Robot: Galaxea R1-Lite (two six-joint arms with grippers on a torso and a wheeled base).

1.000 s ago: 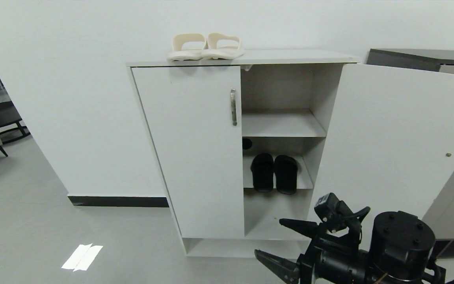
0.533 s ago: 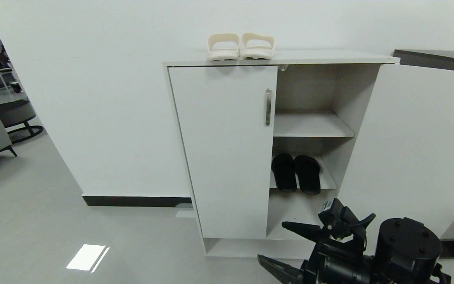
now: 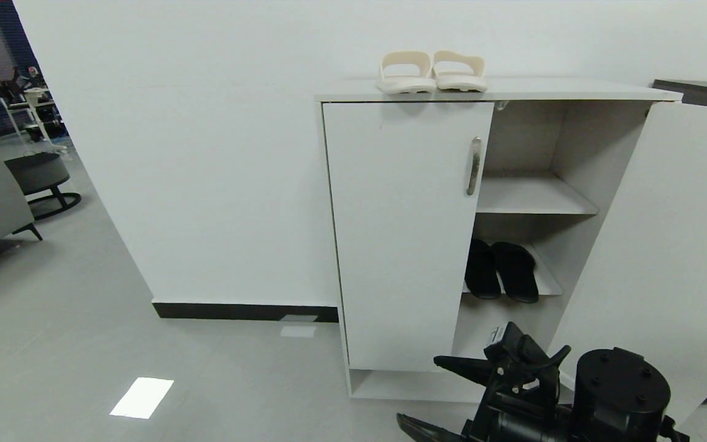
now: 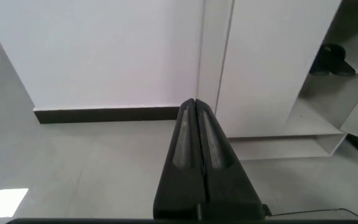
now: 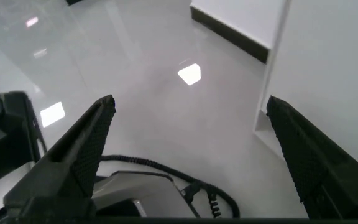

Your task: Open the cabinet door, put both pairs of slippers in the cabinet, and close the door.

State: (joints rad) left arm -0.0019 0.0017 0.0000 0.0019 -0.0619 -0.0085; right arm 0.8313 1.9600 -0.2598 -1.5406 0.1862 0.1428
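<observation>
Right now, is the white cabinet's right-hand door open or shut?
Open: the white right-hand door stands swung out, baring the pale shelves and a pair of black slippers inside.

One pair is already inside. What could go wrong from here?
The cream slippers lie at the front edge of the cabinet top; a clumsy grasp may push them off. The open right door stands close beside the open right gripper, so the arm might strike it when rising.

Matt white laminate cabinet point(image 3: 402, 245), satin metal handle point(image 3: 473, 166), smooth rubbery cream slippers point(image 3: 407, 83), glossy grey floor point(image 3: 83, 344)
</observation>
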